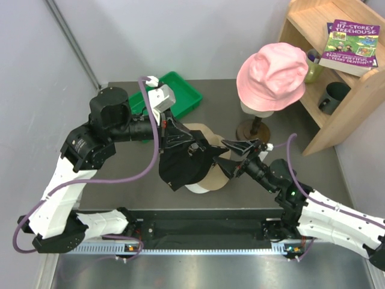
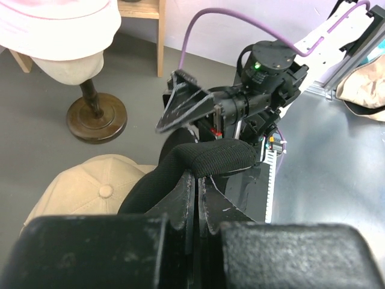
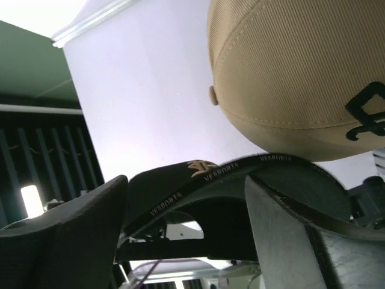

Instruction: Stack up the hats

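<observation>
Black cap (image 2: 207, 158), inner tape reading what looks like "VFSPORTS", is pinched tight in your left gripper (image 2: 197, 179); your right gripper (image 3: 186, 229) gapes wide around its edge, gripping nothing.

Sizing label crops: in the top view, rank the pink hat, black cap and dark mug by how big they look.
1. pink hat, though it sits raised, nearer the camera
2. black cap, partly hidden
3. dark mug
</observation>
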`<state>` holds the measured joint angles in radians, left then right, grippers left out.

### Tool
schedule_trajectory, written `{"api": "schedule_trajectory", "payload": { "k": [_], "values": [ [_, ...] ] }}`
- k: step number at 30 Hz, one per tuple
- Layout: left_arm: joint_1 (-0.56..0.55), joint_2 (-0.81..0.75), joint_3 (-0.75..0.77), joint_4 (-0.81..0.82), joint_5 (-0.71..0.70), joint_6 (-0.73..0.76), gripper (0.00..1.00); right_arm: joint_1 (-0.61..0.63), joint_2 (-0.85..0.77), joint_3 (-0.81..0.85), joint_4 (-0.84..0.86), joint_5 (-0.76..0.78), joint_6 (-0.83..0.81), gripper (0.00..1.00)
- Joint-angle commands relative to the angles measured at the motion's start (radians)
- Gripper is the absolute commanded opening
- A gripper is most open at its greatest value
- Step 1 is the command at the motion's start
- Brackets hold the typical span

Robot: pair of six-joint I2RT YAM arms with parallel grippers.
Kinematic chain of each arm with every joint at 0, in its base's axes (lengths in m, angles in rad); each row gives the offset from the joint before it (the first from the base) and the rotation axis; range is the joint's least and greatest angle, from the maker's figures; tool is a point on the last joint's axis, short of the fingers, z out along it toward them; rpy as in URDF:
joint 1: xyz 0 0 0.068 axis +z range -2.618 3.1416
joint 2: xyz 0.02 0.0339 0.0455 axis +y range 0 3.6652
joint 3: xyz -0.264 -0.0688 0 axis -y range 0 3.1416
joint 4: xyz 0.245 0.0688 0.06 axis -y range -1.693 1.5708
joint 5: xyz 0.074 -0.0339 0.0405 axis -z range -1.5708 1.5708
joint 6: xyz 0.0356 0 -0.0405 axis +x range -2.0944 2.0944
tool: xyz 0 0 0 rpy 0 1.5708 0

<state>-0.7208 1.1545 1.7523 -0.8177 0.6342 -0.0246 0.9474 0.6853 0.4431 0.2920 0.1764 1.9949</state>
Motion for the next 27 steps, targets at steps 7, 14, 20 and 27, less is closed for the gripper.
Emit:
{"api": "schedule_trajectory", "payload": {
  "k": [7,14,20,27],
  "values": [
    [-0.003,-0.039,0.027,0.011,-0.030,0.055,0.00,0.013,-0.013,-0.017,0.118,-0.023,0.073,0.29],
    [-0.003,-0.053,0.018,0.005,-0.057,0.058,0.00,0.013,-0.067,-0.030,0.110,0.012,0.070,0.00],
    [-0.003,-0.073,0.007,0.034,-0.093,0.002,0.26,0.013,-0.070,-0.023,0.164,0.014,0.059,0.00],
    [-0.003,-0.111,0.012,0.002,-0.139,-0.055,0.87,0.013,-0.113,0.034,0.116,-0.011,0.067,0.00]
  ]
}}
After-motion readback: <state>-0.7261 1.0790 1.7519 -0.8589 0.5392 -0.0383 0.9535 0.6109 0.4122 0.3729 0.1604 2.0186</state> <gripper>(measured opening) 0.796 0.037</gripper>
